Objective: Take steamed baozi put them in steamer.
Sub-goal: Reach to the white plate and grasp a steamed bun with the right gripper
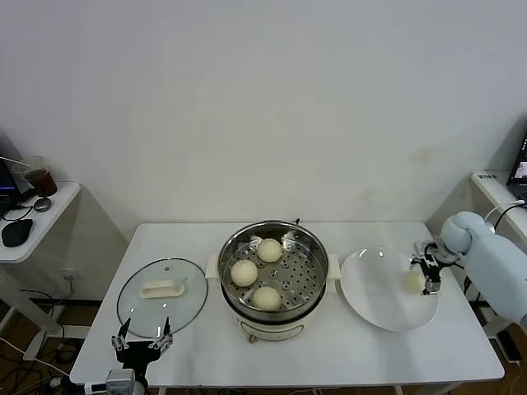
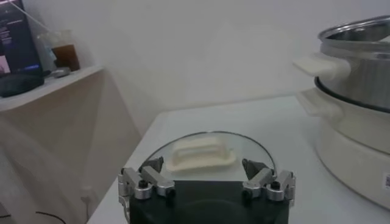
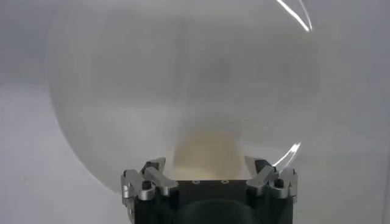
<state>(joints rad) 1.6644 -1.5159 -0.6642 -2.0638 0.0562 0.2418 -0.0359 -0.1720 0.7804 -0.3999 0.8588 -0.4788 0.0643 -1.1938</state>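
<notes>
- The steamer (image 1: 273,276) sits mid-desk on its white base, lid off, with three steamed baozi on the perforated tray: one at the back (image 1: 269,249), one on the robot's left (image 1: 244,272) and one at the front (image 1: 266,298).
- The fourth baozi (image 1: 413,281) is on the white plate (image 1: 380,296), out by the plate's right edge, just right of the steamer.
- The right gripper (image 1: 426,278) hangs right at that bun, jaws spread wide; in the right wrist view the bun (image 3: 204,155) sits between the open tips, not squeezed.
- The glass lid (image 1: 162,296) with its white handle (image 1: 161,288) lies flat on the desk (image 1: 329,354), left of the steamer.
- The left gripper (image 1: 142,341) is parked at the desk's near-left edge, just in front of the lid, jaws apart, holding nothing.
- A side shelf (image 1: 49,216) off to the left carries a cup with a dark drink (image 1: 39,177) and a mouse (image 1: 16,232).
</notes>
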